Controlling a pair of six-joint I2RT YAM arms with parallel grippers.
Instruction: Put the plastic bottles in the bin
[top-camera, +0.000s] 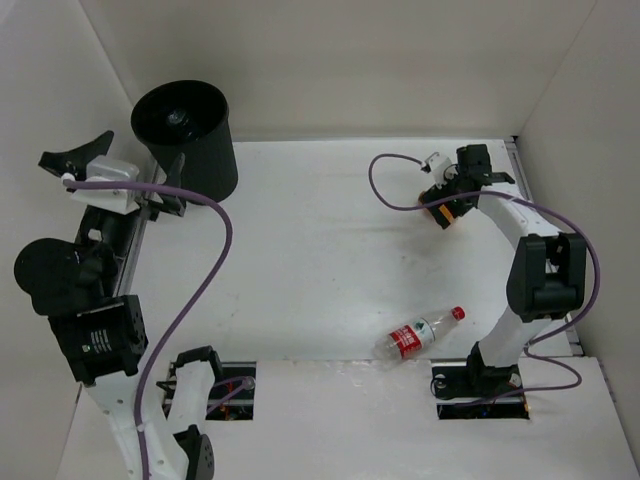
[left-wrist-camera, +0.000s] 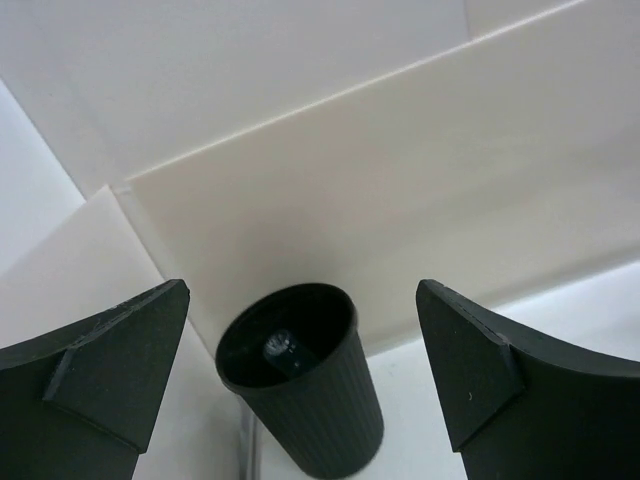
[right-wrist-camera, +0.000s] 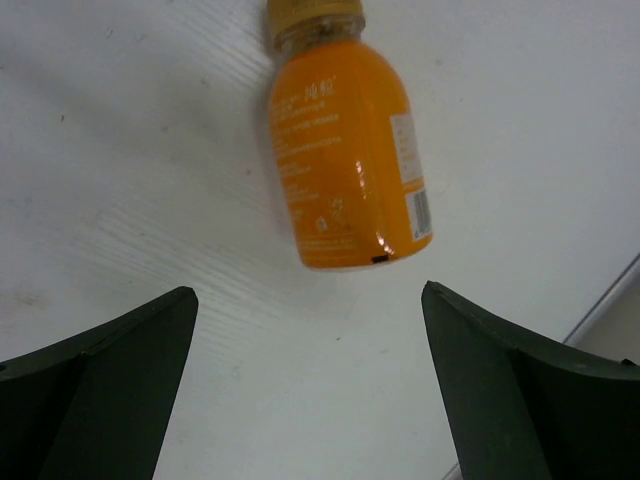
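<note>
Though spread wide, clamping nothing — left gripper (left-wrist-camera: 303, 290) facing the bin (top-camera: 208, 165) at far left, right gripper (right-wrist-camera: 308, 290) over the orange bottle (right-wrist-camera: 345, 150) lying flat; red-label bottle (top-camera: 420, 335) on the table (top-camera: 320, 230), near the front edge.

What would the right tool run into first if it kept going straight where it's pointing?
Most likely the orange bottle, lying on its side just ahead of the open right tool. Depth is unclear, so the white table beneath it could come first.

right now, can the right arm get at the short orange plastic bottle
Probably yes: the right tool is open and the short orange plastic bottle lies on its side just ahead of it, nothing between them.
</note>
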